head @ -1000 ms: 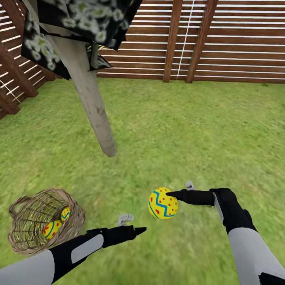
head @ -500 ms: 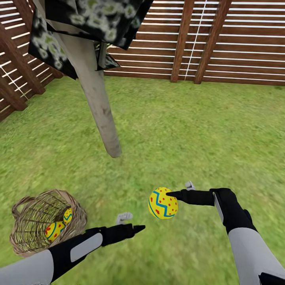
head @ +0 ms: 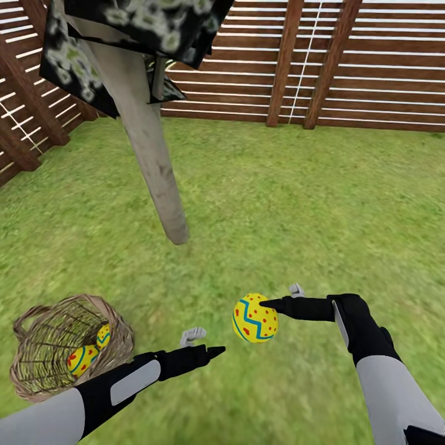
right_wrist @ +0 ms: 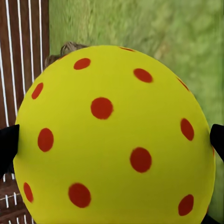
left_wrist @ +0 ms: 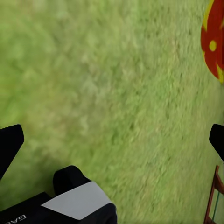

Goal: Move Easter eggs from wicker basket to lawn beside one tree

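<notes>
My right gripper [head: 264,308] is shut on one yellow Easter egg [head: 254,318] with red dots and a blue zigzag, held above the lawn [head: 296,204]. The same egg [right_wrist: 112,135] sits between the two black fingertips in the right wrist view. My left gripper [head: 206,343] hangs open over grass with nothing in it [left_wrist: 112,140], and an egg's red-and-yellow edge [left_wrist: 213,42] shows beside it. The wicker basket [head: 37,371] stands on the grass at my near left, holding two eggs [head: 82,358] [head: 103,335]. The pale-trunked tree [head: 148,148] rises ahead, between the basket and the held egg.
A brown slatted fence [head: 346,62] bounds the lawn at the back and down the left side [head: 25,111]. Dark mottled leaves [head: 142,25] hang overhead at the trunk's top. Open grass stretches right of the trunk.
The head view has shifted a little, sliding tree, fence and basket in the picture. The left gripper has lifted slightly. The right gripper keeps the egg in the same spot.
</notes>
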Robot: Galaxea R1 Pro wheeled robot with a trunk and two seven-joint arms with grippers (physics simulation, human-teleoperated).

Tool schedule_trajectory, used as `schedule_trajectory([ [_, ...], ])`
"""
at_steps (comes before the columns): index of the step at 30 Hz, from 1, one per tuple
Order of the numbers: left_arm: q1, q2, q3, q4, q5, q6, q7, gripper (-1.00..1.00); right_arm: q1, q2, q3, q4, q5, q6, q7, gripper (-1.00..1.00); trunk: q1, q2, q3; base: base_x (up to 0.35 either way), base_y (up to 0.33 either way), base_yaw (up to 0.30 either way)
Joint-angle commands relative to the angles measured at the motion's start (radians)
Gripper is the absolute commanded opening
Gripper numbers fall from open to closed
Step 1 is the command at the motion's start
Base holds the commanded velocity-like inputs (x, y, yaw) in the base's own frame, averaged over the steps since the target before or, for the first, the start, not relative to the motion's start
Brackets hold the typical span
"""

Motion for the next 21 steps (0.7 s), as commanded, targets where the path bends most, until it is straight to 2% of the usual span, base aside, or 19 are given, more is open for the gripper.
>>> schedule_trajectory([
  [1,-0.001,0.001,-0.003,-0.001,0.011,0.002,-0.002,1.0,-0.001,0.001,-0.002,-0.001,0.01,0.007,0.008,-1.0,0.004,-0.008,-0.004,0.0,0.0,0.0],
  [4,-0.001,0.0,-0.003,-0.001,0.013,0.008,-0.002,1.0,-0.001,0.001,-0.001,0.0,0.01,0.006,-0.013,-1.0,0.015,-0.029,-0.015,0.0,-0.055,0.087],
  [5,-0.001,-0.002,-0.003,-0.001,0.029,0.013,-0.002,1.0,-0.001,0.001,-0.001,-0.001,0.01,0.005,-0.025,-1.0,0.019,-0.036,-0.019,0.0,-0.295,0.216],
  [13,-0.001,-0.009,-0.005,-0.004,0.03,0.013,-0.002,1.0,-0.001,-0.004,-0.002,-0.001,0.012,0.005,-0.034,-1.0,0.05,-0.092,-0.053,0.0,-0.299,0.217],
  [17,-0.001,-0.014,-0.005,-0.002,0.03,0.013,-0.002,1.0,-0.001,-0.001,-0.001,-0.001,0.012,0.005,-0.077,-1.0,0.065,-0.12,-0.07,0.0,-0.3,0.217],
  [21,-0.001,-0.016,-0.005,-0.001,0.031,0.013,-0.002,1.0,-0.001,0.0,0.0,-0.001,0.012,0.004,-0.087,-1.0,0.081,-0.148,-0.087,0.0,-0.3,0.217],
])
